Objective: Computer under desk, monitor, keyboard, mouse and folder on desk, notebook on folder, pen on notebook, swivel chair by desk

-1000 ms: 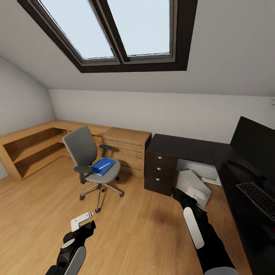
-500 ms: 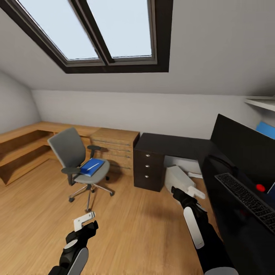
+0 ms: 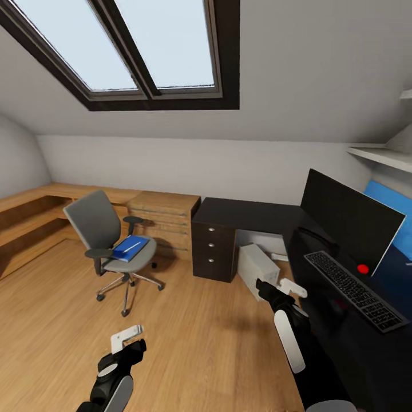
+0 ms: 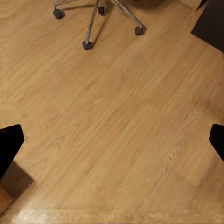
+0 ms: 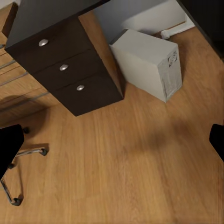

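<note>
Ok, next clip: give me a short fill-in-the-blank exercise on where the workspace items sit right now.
1. The blue folder lies on the seat of the ____.
2. The keyboard lies on the desk in front of the ____.
3. The grey computer stands on the floor beside the desk's ____ unit.
4. Both the left gripper and the right gripper are ____, holding nothing.

Missing words: swivel chair; monitor; drawer; open

No text, label, brand, number or sign can be read.

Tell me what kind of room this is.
Probably an attic home office or study: a sloped ceiling with a skylight, a black desk bearing a monitor and keyboard, and a swivel chair.
</note>
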### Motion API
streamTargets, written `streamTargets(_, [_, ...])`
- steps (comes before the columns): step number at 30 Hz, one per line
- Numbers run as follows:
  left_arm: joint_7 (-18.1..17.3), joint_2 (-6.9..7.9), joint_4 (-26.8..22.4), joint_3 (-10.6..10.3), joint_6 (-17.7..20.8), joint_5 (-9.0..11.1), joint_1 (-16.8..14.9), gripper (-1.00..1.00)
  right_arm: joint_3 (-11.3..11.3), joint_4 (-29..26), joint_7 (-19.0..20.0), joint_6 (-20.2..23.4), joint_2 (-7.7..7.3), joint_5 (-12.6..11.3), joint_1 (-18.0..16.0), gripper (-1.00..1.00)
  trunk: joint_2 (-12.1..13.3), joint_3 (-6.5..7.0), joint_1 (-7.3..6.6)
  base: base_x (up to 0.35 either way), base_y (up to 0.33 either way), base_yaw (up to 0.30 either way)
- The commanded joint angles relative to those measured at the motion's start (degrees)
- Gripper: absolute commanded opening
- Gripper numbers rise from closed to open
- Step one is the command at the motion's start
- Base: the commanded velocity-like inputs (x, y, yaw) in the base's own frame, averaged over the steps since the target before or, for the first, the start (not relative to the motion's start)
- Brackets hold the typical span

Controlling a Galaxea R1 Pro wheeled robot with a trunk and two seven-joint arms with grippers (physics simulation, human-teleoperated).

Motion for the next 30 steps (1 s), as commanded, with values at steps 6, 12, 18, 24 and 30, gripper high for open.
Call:
streamTargets(6, [0.67,-0.01,1.52,-0.06,0.19,0.17,-0.06,1.00,0.49,0.31,-0.27,0.15,0.07,1.56,-0.06,1.00,-0.14,-0.13,0.04,0.000,0.000,-0.259])
streamTargets(12, [0.74,-0.02,1.72,-0.05,0.07,-0.05,-0.06,1.00,0.92,0.38,-0.08,0.09,0.11,3.84,-0.06,1.00,-0.14,-0.13,0.04,0.000,0.000,-0.265])
streamTargets(18, [0.76,-0.02,1.72,-0.08,0.04,-0.14,-0.06,1.00,1.09,0.43,0.02,0.04,0.12,4.32,-0.06,1.00,-0.14,-0.13,0.04,0.000,0.000,-0.268])
streamTargets(24, [0.74,-0.06,1.64,-0.19,-0.03,-0.15,-0.06,1.00,1.17,0.47,0.07,0.00,0.05,4.77,-0.06,1.00,-0.14,-0.13,0.04,0.000,0.000,-0.268])
streamTargets(30, [0.62,-0.11,1.56,-0.44,-0.17,-0.16,-0.06,1.00,1.18,0.60,0.13,-0.01,0.04,8.22,-0.06,1.00,-0.14,-0.13,0.04,0.000,0.000,-0.269])
